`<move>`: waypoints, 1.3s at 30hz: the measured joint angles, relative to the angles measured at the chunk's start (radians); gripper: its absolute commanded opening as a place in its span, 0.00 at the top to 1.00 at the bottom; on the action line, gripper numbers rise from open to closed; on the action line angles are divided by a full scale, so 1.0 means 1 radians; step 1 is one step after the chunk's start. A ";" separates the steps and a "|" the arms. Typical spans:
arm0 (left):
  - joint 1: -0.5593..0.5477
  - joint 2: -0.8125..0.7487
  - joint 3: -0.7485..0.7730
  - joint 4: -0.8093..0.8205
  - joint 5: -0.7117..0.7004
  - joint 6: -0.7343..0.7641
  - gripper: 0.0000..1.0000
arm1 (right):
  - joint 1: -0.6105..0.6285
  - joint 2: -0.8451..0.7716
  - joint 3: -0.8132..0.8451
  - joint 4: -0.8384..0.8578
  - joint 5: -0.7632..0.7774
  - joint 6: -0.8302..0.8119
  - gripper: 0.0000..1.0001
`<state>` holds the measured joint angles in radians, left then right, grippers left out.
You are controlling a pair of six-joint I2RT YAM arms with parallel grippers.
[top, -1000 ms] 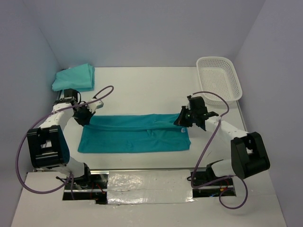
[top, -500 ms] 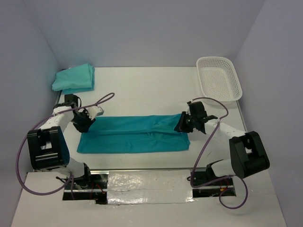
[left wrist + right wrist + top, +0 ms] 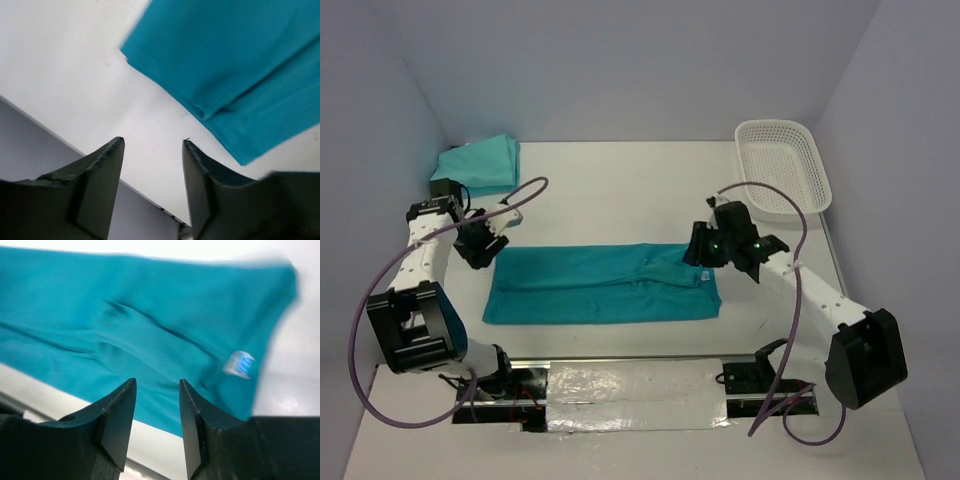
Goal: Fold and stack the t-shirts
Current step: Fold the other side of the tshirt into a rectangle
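T-shirt strip (image 3: pixel 605 285), folded teal cloth, lay left-right; left gripper (image 3: pixel 152 141) sat off its left end, right gripper (image 3: pixel 157 381) over its right, both spread, empty.

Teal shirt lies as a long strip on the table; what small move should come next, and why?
Probably lower the right end effector onto the right end of the long teal cloth t-shirt and pinch it, to fold leftward. It lies flat, longer than the folded teal stack at the far left, and both this and the left end effector are open, empty.
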<state>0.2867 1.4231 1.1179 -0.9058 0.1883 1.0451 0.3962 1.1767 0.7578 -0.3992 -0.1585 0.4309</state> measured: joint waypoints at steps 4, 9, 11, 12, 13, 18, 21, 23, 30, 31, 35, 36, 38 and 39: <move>-0.056 0.053 0.041 0.094 -0.013 -0.150 0.56 | 0.094 0.195 0.235 -0.003 0.006 -0.032 0.58; -0.126 0.159 -0.005 0.200 -0.033 -0.267 0.63 | 0.142 0.497 0.436 0.031 -0.004 -0.040 0.58; -0.141 0.159 -0.055 0.210 -0.042 -0.287 0.63 | 0.153 0.589 0.452 0.036 -0.014 -0.038 0.57; -0.145 0.158 -0.074 0.210 -0.047 -0.291 0.64 | 0.159 0.623 0.453 0.037 -0.019 -0.036 0.58; -0.146 0.158 -0.095 0.218 -0.054 -0.293 0.64 | 0.164 0.655 0.453 0.036 -0.024 -0.034 0.59; -0.146 0.157 -0.188 0.244 -0.089 -0.299 0.65 | 0.191 0.716 0.449 0.043 -0.049 -0.020 0.75; -0.146 0.158 -0.222 0.263 -0.108 -0.317 0.65 | 0.210 0.681 0.393 0.092 -0.061 -0.003 0.80; -0.147 0.158 -0.224 0.274 -0.114 -0.323 0.65 | 0.228 0.635 0.330 0.105 -0.057 0.013 0.82; -0.148 0.162 -0.226 0.290 -0.136 -0.346 0.65 | 0.324 0.451 0.156 0.125 -0.033 0.090 0.87; -0.148 0.162 -0.226 0.291 -0.138 -0.346 0.65 | 0.337 0.442 0.142 0.128 -0.028 0.102 0.87; -0.148 0.162 -0.226 0.293 -0.148 -0.345 0.65 | 0.396 0.411 0.096 0.110 0.017 0.144 0.87; -0.148 0.162 -0.226 0.293 -0.149 -0.345 0.65 | 0.408 0.398 0.094 0.104 0.028 0.153 0.88; -0.148 0.162 -0.226 0.294 -0.154 -0.344 0.65 | 0.430 0.355 0.094 0.099 0.042 0.172 0.88; -0.148 0.162 -0.226 0.294 -0.157 -0.344 0.65 | 0.438 0.332 0.094 0.099 0.042 0.179 0.88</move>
<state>0.1383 1.5848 0.8921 -0.6113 0.0311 0.7006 0.8337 1.5089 0.8516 -0.3000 -0.1169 0.6098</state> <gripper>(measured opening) 0.349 0.124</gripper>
